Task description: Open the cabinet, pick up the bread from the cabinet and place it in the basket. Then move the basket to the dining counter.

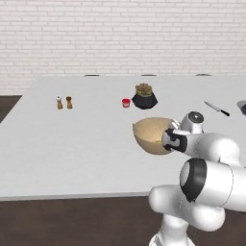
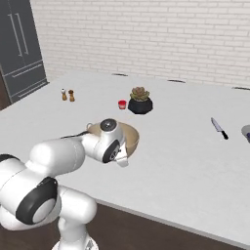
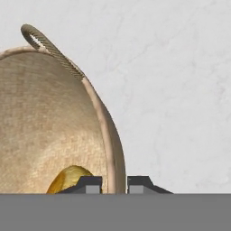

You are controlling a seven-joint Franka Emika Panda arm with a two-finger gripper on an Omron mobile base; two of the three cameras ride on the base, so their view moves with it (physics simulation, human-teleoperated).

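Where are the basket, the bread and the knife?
basket (image 1: 146,134): left base view, on its outer side wall.
bread (image 3: 67,178): hand view, on its yellow top, inside the basket.
knife (image 2: 218,128): right base view, where blade meets handle.

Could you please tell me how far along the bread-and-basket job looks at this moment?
Done: the bread already lies inside the basket. In hand: the gripper is clamped on the basket's rim, one finger inside and one outside, and holds it tilted over the dining counter. Left: set the basket down flat on the counter and let go; whether it already touches the surface is hard to tell.
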